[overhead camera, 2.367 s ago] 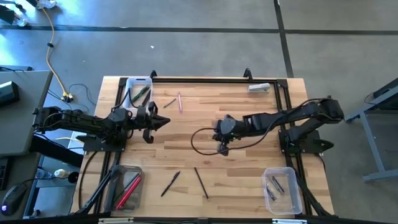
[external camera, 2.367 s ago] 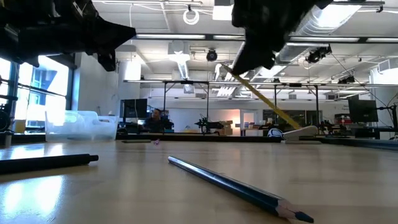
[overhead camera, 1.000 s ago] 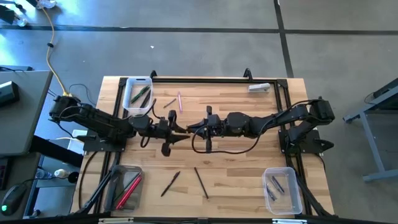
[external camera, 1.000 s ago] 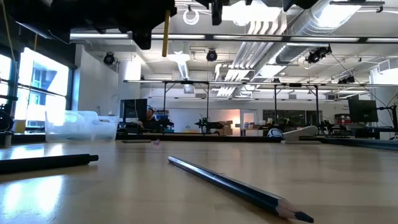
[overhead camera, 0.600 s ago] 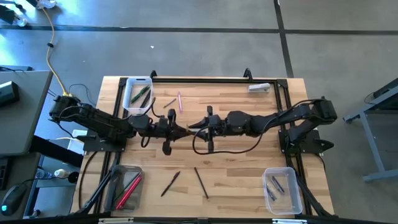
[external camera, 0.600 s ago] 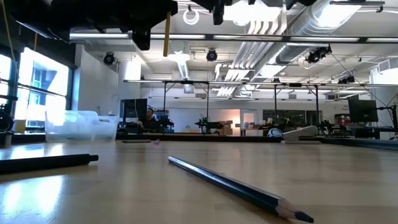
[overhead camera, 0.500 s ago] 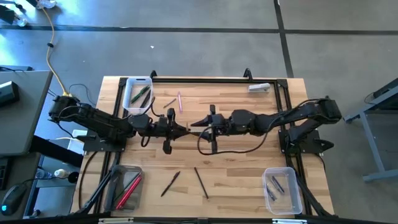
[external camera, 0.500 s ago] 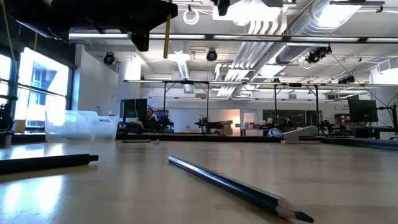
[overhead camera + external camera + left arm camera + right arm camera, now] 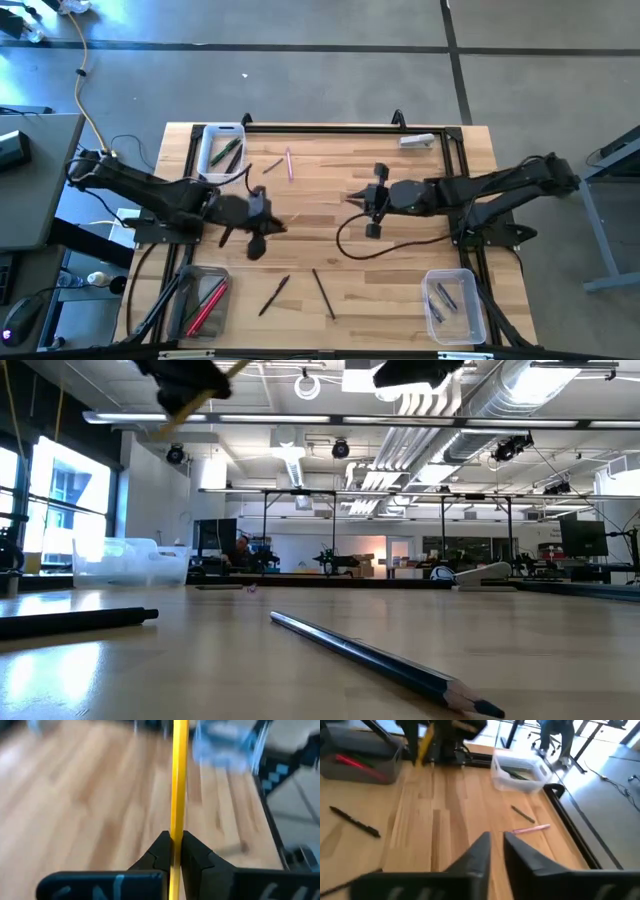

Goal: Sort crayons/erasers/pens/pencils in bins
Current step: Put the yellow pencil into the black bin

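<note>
My left gripper (image 9: 272, 224) hangs over the table's middle left, shut on a yellow pencil (image 9: 176, 780), which also shows in the right wrist view (image 9: 426, 742). My right gripper (image 9: 354, 198) is open over the table's centre and holds nothing; its fingers (image 9: 492, 846) stand a little apart. The white-rimmed bin (image 9: 222, 150) at the far left holds green sticks. A grey-tinted bin (image 9: 205, 300) at the near left holds red ones, and a clear bin (image 9: 453, 305) at the near right holds greyish ones. My left gripper pinches the yellow pencil's shaft (image 9: 175, 832) between its two fingers (image 9: 161, 851), which lie across it. The pencil is lifted clear of the table and shows tilted in the low view.
Loose on the wood lie a pink stick (image 9: 289, 165), a short grey one (image 9: 271, 166), a black pen (image 9: 274, 294) and a dark pencil (image 9: 322, 293). A pale block (image 9: 417, 141) sits at the far right. A black frame (image 9: 330, 128) runs along the table's edges.
The two grippers met over the table's middle with the yellow pencil between them. My right gripper let go and drew back toward the table's right. My left gripper kept the pencil, moved toward the near edge, and the pencil tipped from upright to slanted.
</note>
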Robot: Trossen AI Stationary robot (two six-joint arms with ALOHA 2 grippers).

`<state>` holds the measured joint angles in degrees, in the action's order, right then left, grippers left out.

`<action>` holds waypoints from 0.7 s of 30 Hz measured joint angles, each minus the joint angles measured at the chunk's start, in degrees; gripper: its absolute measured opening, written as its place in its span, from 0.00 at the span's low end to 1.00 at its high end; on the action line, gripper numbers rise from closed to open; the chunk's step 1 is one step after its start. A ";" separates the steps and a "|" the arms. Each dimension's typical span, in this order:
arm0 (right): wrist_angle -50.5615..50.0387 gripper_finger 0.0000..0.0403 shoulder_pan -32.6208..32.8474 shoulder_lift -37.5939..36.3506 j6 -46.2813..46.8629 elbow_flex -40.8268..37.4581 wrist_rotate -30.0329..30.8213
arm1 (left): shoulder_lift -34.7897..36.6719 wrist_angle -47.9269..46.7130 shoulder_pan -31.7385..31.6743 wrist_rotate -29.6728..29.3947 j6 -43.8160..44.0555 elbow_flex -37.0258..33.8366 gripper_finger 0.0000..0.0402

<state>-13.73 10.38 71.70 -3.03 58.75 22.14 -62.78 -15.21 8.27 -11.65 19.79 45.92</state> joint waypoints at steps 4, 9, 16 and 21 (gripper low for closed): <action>10.70 0.03 0.32 0.75 -2.47 -7.43 -1.72 | -1.26 -18.33 7.61 -1.66 12.04 6.80 0.00; 31.18 0.02 -0.07 0.64 -1.94 -19.86 -4.81 | -2.54 -34.78 17.83 -1.97 31.57 11.63 0.00; 49.70 0.01 -0.14 0.62 0.48 -30.58 -5.83 | -5.74 -42.50 32.18 0.74 58.71 12.07 0.00; 51.31 0.00 -0.14 -0.02 0.13 -31.92 -5.83 | -9.91 -45.30 41.51 2.54 71.98 11.90 0.00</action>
<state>37.58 10.24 71.68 -2.90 26.84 16.32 -72.69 -60.51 49.78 -9.12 91.77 57.82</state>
